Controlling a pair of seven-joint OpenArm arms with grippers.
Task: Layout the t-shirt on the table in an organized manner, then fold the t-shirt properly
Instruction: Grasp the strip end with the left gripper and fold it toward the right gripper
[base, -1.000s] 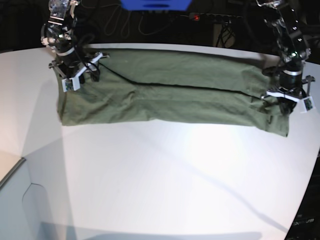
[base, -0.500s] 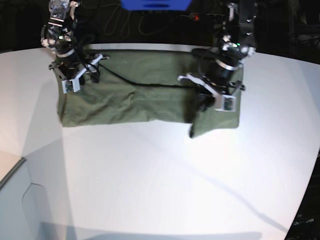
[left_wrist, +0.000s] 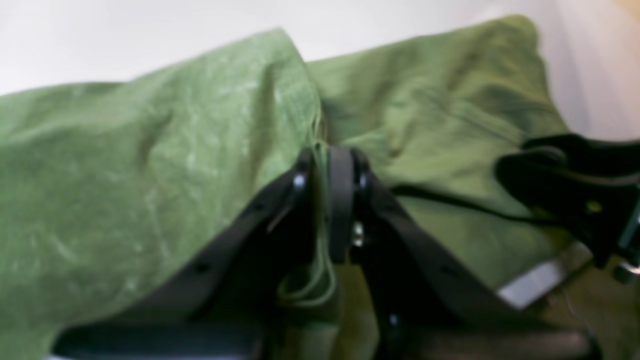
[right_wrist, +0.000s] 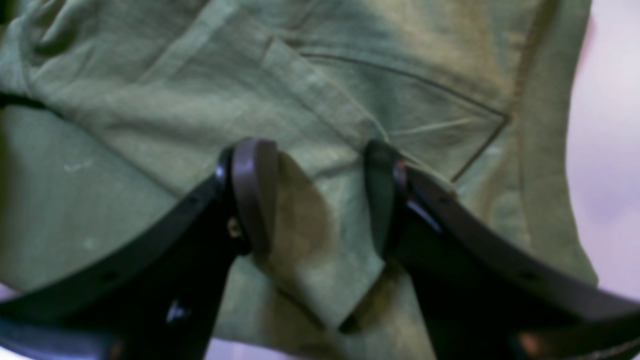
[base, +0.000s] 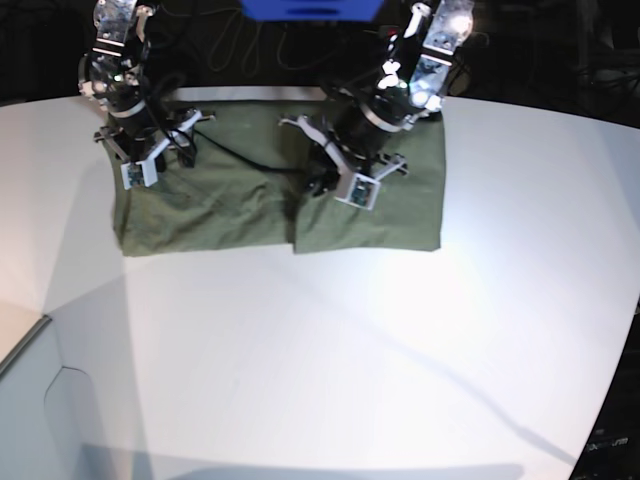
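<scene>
Left end effector (base: 322, 186) is clamped on the t-shirt (base: 215, 200) edge; right end effector (right_wrist: 320, 200) is apart above cloth. Lay the fold flat on the desk (base: 330, 350), edges aligned.

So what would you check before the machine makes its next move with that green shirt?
1. Left end effector pinching the olive-green cotton t-shirt: ok, cloth sits between its shut tips.
2. Right end effector free of cloth: ok, open above the shirt.
3. Carried end lying over the middle: ok.
4. Folded edges lined up: cannot tell.
5. Shirt fully on the smooth white table: ok.
</scene>
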